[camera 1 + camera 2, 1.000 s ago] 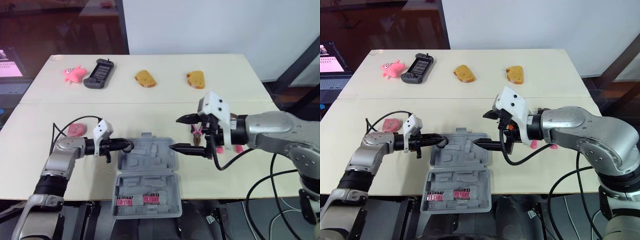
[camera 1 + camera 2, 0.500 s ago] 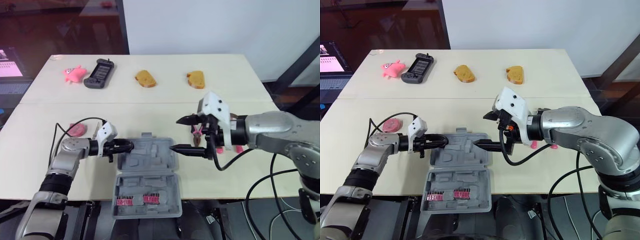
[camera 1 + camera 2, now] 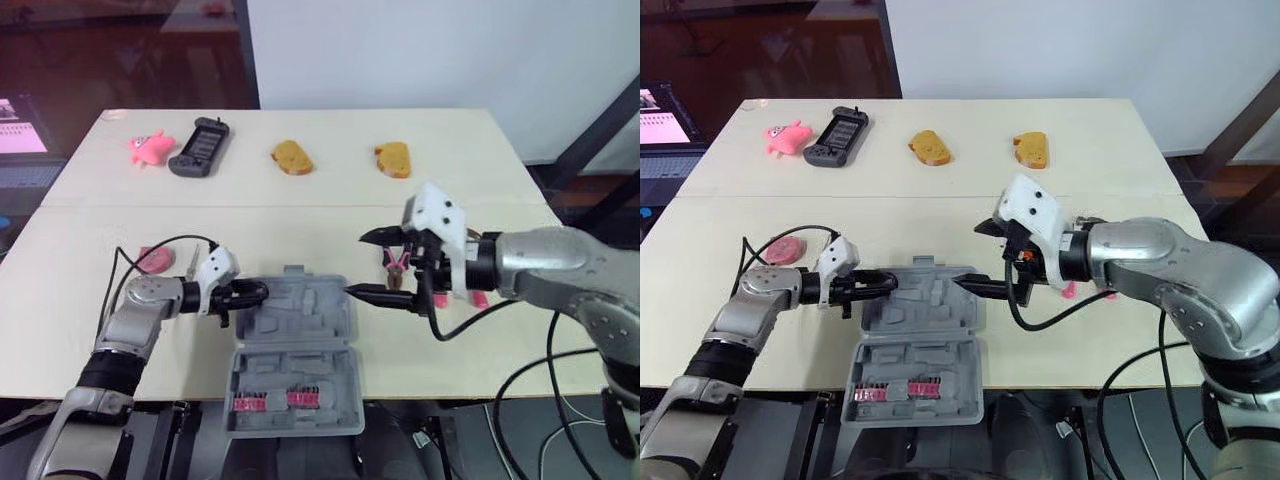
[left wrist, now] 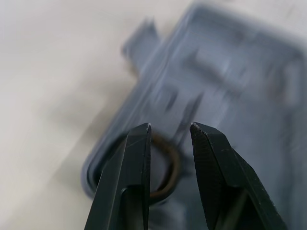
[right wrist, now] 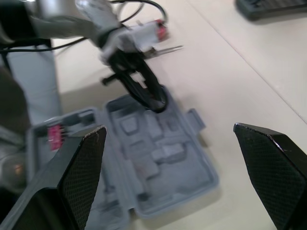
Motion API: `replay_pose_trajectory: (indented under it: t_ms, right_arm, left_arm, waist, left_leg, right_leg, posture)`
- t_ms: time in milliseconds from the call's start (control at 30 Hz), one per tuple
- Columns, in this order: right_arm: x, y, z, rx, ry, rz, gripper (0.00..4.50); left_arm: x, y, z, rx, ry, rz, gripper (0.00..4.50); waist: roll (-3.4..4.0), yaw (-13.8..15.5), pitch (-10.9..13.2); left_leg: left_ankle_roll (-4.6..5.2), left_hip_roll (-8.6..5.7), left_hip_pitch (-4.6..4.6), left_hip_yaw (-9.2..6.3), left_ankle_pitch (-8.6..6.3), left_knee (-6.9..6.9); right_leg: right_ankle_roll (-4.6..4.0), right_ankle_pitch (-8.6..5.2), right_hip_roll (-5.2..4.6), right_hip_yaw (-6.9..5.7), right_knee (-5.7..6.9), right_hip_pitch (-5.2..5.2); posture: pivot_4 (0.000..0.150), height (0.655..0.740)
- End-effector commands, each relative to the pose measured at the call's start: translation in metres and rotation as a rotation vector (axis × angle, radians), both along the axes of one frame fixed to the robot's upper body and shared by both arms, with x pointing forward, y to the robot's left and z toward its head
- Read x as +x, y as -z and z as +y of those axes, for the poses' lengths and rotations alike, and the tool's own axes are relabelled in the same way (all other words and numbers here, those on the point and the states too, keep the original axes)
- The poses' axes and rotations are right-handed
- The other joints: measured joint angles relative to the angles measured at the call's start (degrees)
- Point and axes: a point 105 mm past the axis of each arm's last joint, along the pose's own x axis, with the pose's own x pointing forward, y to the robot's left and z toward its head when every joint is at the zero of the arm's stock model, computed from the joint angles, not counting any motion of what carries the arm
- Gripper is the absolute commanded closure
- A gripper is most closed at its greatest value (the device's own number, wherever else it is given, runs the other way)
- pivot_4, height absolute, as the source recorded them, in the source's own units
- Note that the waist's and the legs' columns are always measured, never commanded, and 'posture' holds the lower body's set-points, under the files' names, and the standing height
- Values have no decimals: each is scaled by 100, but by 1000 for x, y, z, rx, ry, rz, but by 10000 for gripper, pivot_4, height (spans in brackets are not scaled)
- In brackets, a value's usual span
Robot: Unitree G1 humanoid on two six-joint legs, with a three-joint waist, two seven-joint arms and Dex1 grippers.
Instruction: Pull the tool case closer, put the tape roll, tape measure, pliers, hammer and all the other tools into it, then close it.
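Left hand (image 4: 170, 128) has levelled, narrowly parted, letting the tape roll (image 4: 174, 165) rest at the tool case's (image 3: 300, 325) 10 o'clock corner: first tool likely delivered. Right hand (image 3: 355, 264) hovers wide open, empty, at 3 o'clock.

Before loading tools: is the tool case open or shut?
Open: the tool case lies flat, with both moulded halves facing up.

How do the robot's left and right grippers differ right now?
The right gripper's fingers are spread wide; the left gripper's stand close, with a narrow gap. The left gripper sits at the far left corner of the case, right over the tape roll; the right gripper hangs by the case's right edge with nothing between its fingers. Both have two black fingers and point toward the case.
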Motion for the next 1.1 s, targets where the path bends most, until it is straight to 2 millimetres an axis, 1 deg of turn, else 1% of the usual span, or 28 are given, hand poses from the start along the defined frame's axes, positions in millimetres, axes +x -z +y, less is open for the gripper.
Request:
replay_pose_trajectory:
  t_ms: [33,67,100,133,167,200,267,300,367,433,500,533,567,633,733,767,800,867,1000,1100]
  right_arm:
    - [3,-1,-15,160,12,121,0]
    - [2,-5,-18,251,-14,146,0]
    - [11,-2,-28,262,42,81,0]
    - [11,5,-37,278,58,73,0]
    - [9,12,-43,271,67,76,0]
    - [8,21,-53,250,95,71,0]
    - [7,33,-75,226,152,51,0]
    - [6,38,-87,209,182,35,0]
    - [5,42,-106,212,224,0,0]
    - [6,43,-128,209,280,-67,0]
    - [4,49,-150,184,326,-102,0]
    - [-1,54,-165,169,351,-102,0]
    - [-5,57,-177,161,373,-105,0]
    - [-9,60,-193,148,400,-96,0]
    - [-12,66,-208,131,420,-77,0]
    - [-13,67,-209,132,422,-71,0]
    - [-13,69,-207,129,416,-66,0]
    - [-12,68,-201,140,409,-73,0]
    - [-9,68,-195,145,405,-79,0]
    - [-4,57,-181,187,385,-81,0]
  left_arm:
    - [-3,-45,11,-55,-33,-105,22520]
    - [-5,-49,14,-50,-46,-115,18176]
    - [-8,-54,19,-46,-63,-126,12812]
    - [-13,-58,26,-42,-81,-130,8828]
    - [-18,-61,31,-40,-98,-131,3907]
    - [-24,-64,40,-36,-125,-131,495]
    - [-38,-69,69,-30,-220,-128,495]
    - [-45,-69,88,-17,-290,-121,495]
    - [-57,-69,117,8,-397,-112,495]
    - [-73,-64,145,48,-487,-106,495]
    - [-92,-57,166,117,-529,-104,495]
    - [-106,-56,185,144,-572,-91,495]
    - [-119,-55,199,172,-598,-82,495]
    - [-135,-58,221,200,-646,-84,495]
    - [-148,-62,251,179,-748,-97,495]
    - [-151,-60,258,167,-782,-95,495]
    - [-154,-57,261,154,-798,-87,495]
    - [-157,-52,261,139,-803,-76,495]
    - [-150,-47,250,104,-786,-92,495]
    - [-139,-46,238,79,-760,-120,495]
  waist:
    - [-1,-10,0]
    - [-2,-20,0]
    - [1,-31,0]
    - [3,-34,-1]
    - [3,-34,-1]
    - [3,-34,0]
    - [3,-47,0]
    - [3,-48,1]
    - [3,-45,1]
    - [3,-35,1]
    - [1,-30,2]
    - [-3,-21,0]
    - [-7,-21,-1]
    - [-11,-20,-1]
    - [-8,-16,-2]
    - [-8,-27,-2]
    - [-7,-35,-3]
    - [-7,-39,-3]
    - [-8,-37,-4]
    - [-8,-36,-4]
  left_leg:
    - [0,0,1,0,0,1]
    - [0,0,5,0,0,1]
    - [0,0,10,0,0,0]
    - [0,0,18,3,0,-4]
    - [0,0,24,5,0,-12]
    - [1,1,25,5,0,-16]
    - [1,1,24,6,0,-20]
    - [1,1,25,7,-1,-19]
    - [1,1,28,10,-1,-18]
    - [0,1,37,13,-1,-17]
    - [-1,1,67,18,-2,-20]
    - [-2,1,85,21,-3,-23]
    - [-3,1,87,22,-3,-25]
    - [-2,1,87,24,-4,-29]
    - [-2,1,89,26,-4,-26]
    - [-2,1,92,27,-4,-25]
    - [-2,1,93,31,-4,-25]
    - [-3,1,93,38,-4,-28]
    - [-3,1,93,45,-4,-32]
    - [-3,1,93,46,-4,-30]
  right_leg:
    - [0,0,0,0,0,2]
    - [0,0,0,1,1,5]
    - [0,0,0,1,0,10]
    - [0,0,0,4,-1,14]
    - [-1,-1,0,6,-2,15]
    - [0,-2,1,5,-6,15]
    - [0,-2,1,7,-9,13]
    - [-1,-2,1,7,-10,13]
    - [-2,-1,1,10,-10,14]
    - [-4,-2,0,11,-13,23]
    - [-15,-9,-2,11,-25,55]
    - [-22,-15,-4,12,-31,74]
    - [-25,-17,-5,11,-35,77]
    - [-41,-27,-6,11,-39,77]
    - [-45,-28,-9,11,-39,77]
    - [-47,-27,-10,12,-39,77]
    - [-48,-26,-12,14,-39,78]
    - [-46,-27,-15,19,-39,76]
    - [-43,-28,-15,25,-38,73]
    - [-42,-27,-15,27,-38,74]
  posture:
    - [1500,7400]
    - [1500,7400]
    - [1500,7400]
    - [1500,7400]
    - [1500,7400]
    - [1500,7400]
    - [1500,7400]
    - [1500,7400]
    - [1500,7400]
    - [1500,7400]
    - [1500,7400]
    - [1500,7400]
    - [1500,7400]
    - [1500,7400]
    - [1500,7400]
    - [1500,7400]
    - [1500,7400]
    - [1500,7400]
    - [1500,7400]
    - [1500,7400]
